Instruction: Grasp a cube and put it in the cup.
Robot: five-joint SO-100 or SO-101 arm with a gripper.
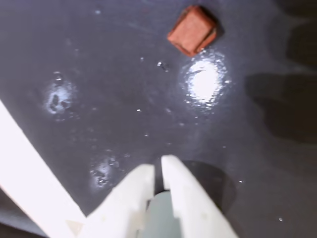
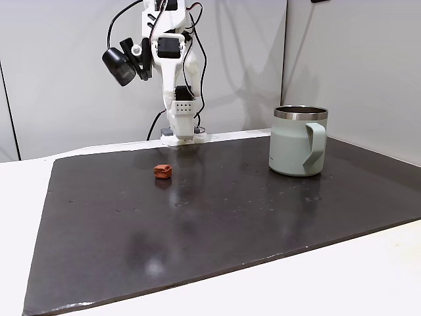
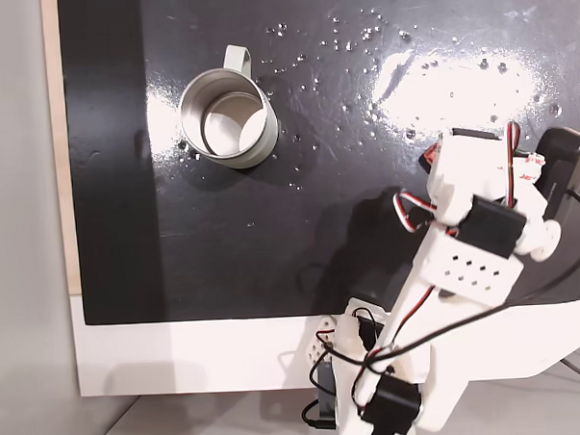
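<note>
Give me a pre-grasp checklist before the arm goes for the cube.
1. Cube free on the mat, nothing touching it: ok.
2. Pincer empty: ok.
3. Pincer open enough to straddle the cube: not ok, fingertips nearly together.
4. Pincer lined up over the cube: not ok, the cube sits ahead and to the right in the wrist view.
5. Cup upright and empty: ok.
6. Cup clear of the cube: ok.
</note>
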